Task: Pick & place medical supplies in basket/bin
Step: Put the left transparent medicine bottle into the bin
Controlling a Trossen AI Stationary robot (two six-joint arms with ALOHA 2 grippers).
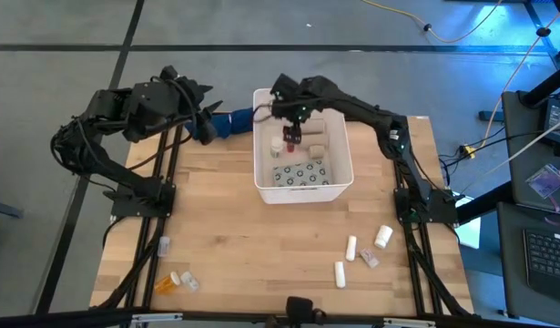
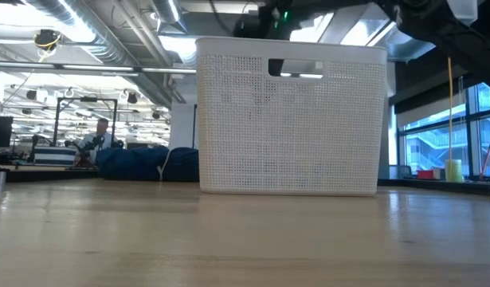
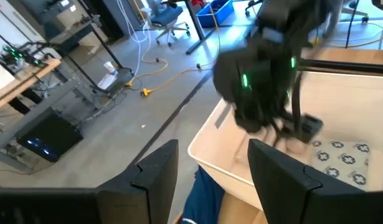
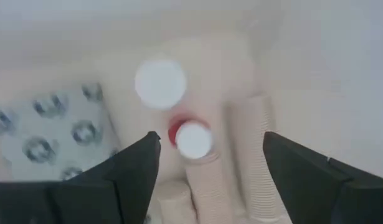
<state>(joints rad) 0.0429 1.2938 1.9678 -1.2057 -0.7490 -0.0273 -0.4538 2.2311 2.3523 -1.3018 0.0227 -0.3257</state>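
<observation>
1. While the table [image 1: 261, 246] spreads beneath both arms, we see the white bin [image 1: 302, 193] standing near its twelve o'clock edge, part filled.
2. We find the right gripper [image 1: 290, 135] hanging over the bin's eleven o'clock corner, its fingers spread wide and holding nothing, a red bottle with a white cap [image 4: 190, 139] lying directly below it.
3. We place the left gripper [image 1: 207, 128] at about nine o'clock of the bin, over a dark blue cloth [image 1: 234, 121]; its fingers stand moderately apart with nothing between them.
4. Inside the bin we count a grey blister pack [image 1: 300, 173], beige rolls [image 1: 314, 139] and a second white-capped bottle [image 4: 160, 83].
5. We judge the job roughly half done: white tubes and a bottle [image 1: 381, 237] remain near four o'clock of the table, and an orange bottle [image 1: 168, 282] with small pieces near seven o'clock.
</observation>
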